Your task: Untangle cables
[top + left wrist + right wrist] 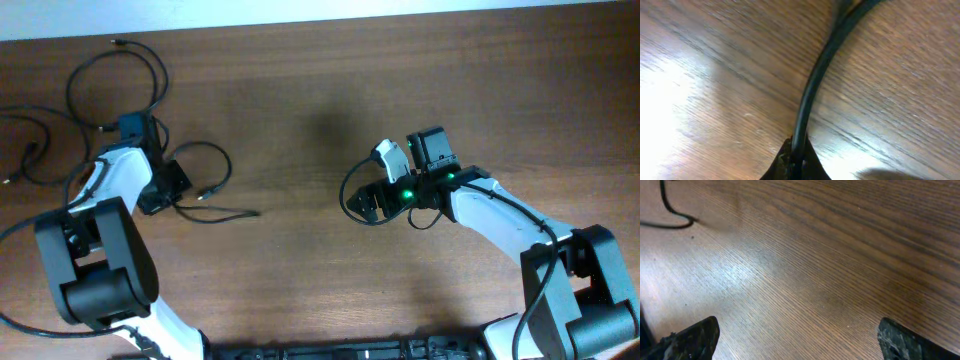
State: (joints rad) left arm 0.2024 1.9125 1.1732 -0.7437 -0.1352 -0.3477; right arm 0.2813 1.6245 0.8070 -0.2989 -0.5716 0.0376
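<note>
Black cables (228, 211) lie on left part of wooden table (320, 80), in loose loops beside and beyond left gripper (160, 193). Left wrist view: left gripper tips pressed together on one cable (812, 85); cord runs from pinch toward upper right, close over wood. Right gripper (362, 203) sits near table middle, well apart from cables. Its fingers (690, 335) spread wide, nothing between them, only wood grain below. Cable bend (663, 197) shows at upper left of right wrist view.
</note>
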